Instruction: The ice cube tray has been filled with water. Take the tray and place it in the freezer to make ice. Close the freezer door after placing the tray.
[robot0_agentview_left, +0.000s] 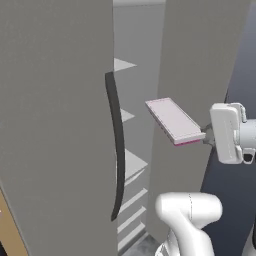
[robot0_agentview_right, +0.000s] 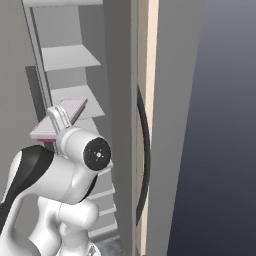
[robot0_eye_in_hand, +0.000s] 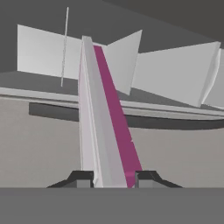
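Observation:
The ice cube tray (robot0_agentview_left: 174, 120), thin and pale pink-lilac with a magenta edge, is held level in the air in front of the open freezer (robot0_agentview_left: 131, 165). My gripper (robot0_agentview_left: 204, 136) is shut on the tray's near short end, coming from the right. In the hand view the tray (robot0_eye_in_hand: 103, 122) runs edge-on away from between the two fingertips (robot0_eye_in_hand: 81, 178). From the right base view the tray (robot0_agentview_right: 76, 106) reaches toward the white shelves (robot0_agentview_right: 70, 57), partly hidden by my hand. The freezer door (robot0_agentview_left: 55, 125) stands swung open on the left, its long black handle (robot0_agentview_left: 116, 145) facing the gap.
The wider grey fridge door (robot0_agentview_left: 195, 70) stands right of the freezer opening, close behind the tray. Its black handle (robot0_agentview_right: 145, 150) and a beige strip (robot0_agentview_right: 148, 45) show in the right base view. My own white arm (robot0_agentview_left: 187, 215) rises below the tray.

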